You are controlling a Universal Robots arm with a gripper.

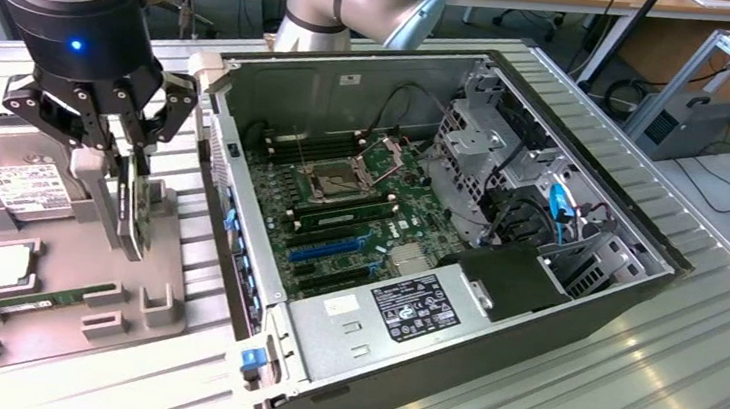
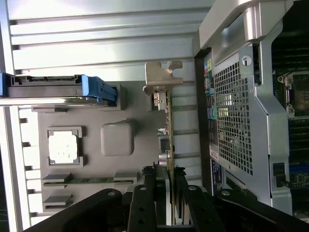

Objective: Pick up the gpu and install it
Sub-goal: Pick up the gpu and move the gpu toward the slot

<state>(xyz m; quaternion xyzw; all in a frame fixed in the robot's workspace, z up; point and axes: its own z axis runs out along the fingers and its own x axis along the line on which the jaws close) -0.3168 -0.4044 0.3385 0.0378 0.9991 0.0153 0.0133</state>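
Exterior view: the tool (image 1: 121,166) hangs over the grey parts tray (image 1: 78,262) at the exterior view's left, just beside the open computer case (image 1: 597,297) on the ribbed metal bench (image 1: 614,399). The gpu (image 1: 139,218) stands upright on its edge in that tray, between the tool's fingers. From the wrist view the card (image 2: 168,130) is seen edge-on, its silver bracket (image 2: 163,77) at the end away from the tool (image 2: 166,174), and the black fingers (image 2: 145,205) press on its two opposite faces, pinching it (whether it has cleared its slot I cannot tell). Also on the tray: a hard drive (image 1: 13,181), a processor (image 1: 4,270) and a RAM stick (image 1: 34,300), all apart from the tool.
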